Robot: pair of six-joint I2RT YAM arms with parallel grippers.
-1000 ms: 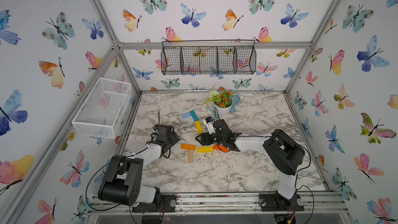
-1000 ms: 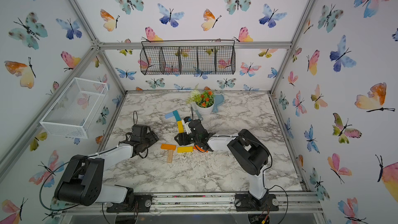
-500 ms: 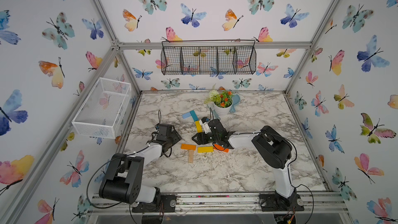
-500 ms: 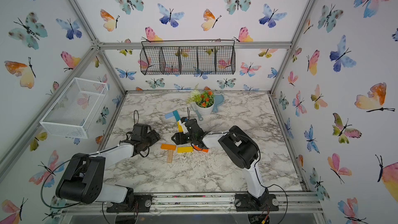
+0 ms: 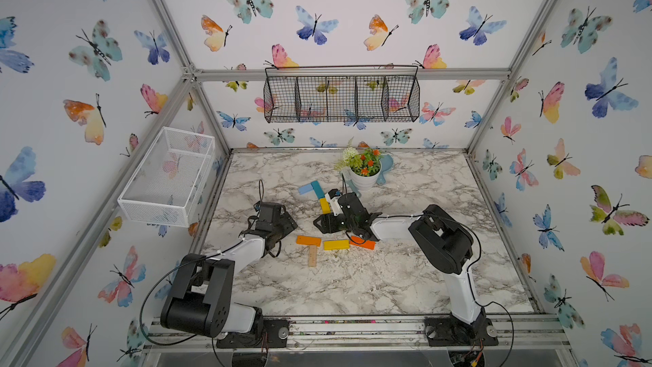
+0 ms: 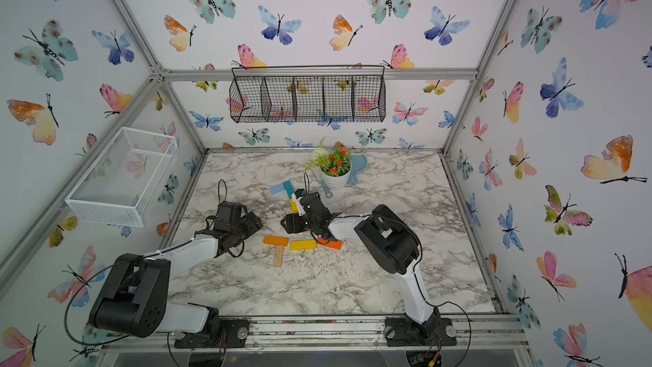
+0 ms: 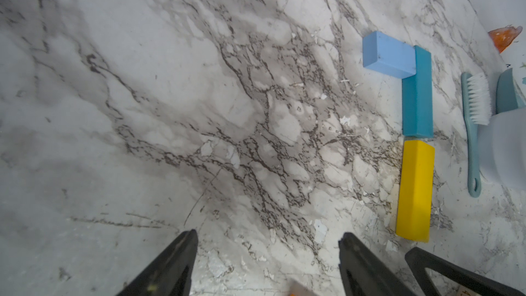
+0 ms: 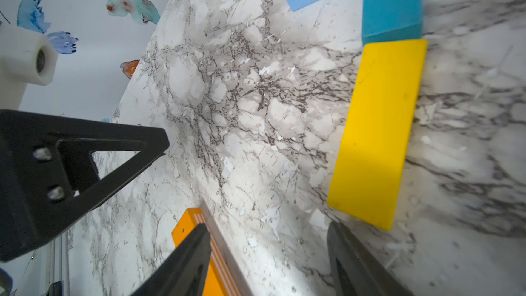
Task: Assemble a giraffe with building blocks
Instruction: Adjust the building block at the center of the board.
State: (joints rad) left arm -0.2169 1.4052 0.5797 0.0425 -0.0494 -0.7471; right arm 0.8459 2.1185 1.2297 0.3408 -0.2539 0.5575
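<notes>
The giraffe's upper part lies flat on the marble: a light-blue block (image 5: 305, 188) meets a teal block (image 5: 317, 188), and a yellow block (image 5: 324, 205) continues the line. Nearer the front, an orange block (image 5: 308, 240), a second yellow block (image 5: 336, 244) and another orange block (image 5: 362, 243) form a row, with a plain wood block (image 5: 312, 255) below the first. My right gripper (image 8: 264, 232) is open and holds nothing, between the yellow neck block (image 8: 378, 132) and an orange block (image 8: 185, 232). My left gripper (image 7: 267, 240) is open over bare marble, facing it.
A white flower pot (image 5: 365, 180) stands behind the blocks with a teal brush (image 7: 474, 132) and a blue scoop (image 5: 385, 167) next to it. A white mesh basket (image 5: 165, 178) hangs on the left wall and a black wire rack (image 5: 340, 98) on the back wall.
My right arm has swung its elbow to the left and its gripper has slid slightly toward the yellow neck block. The left arm and all blocks stay put.
</notes>
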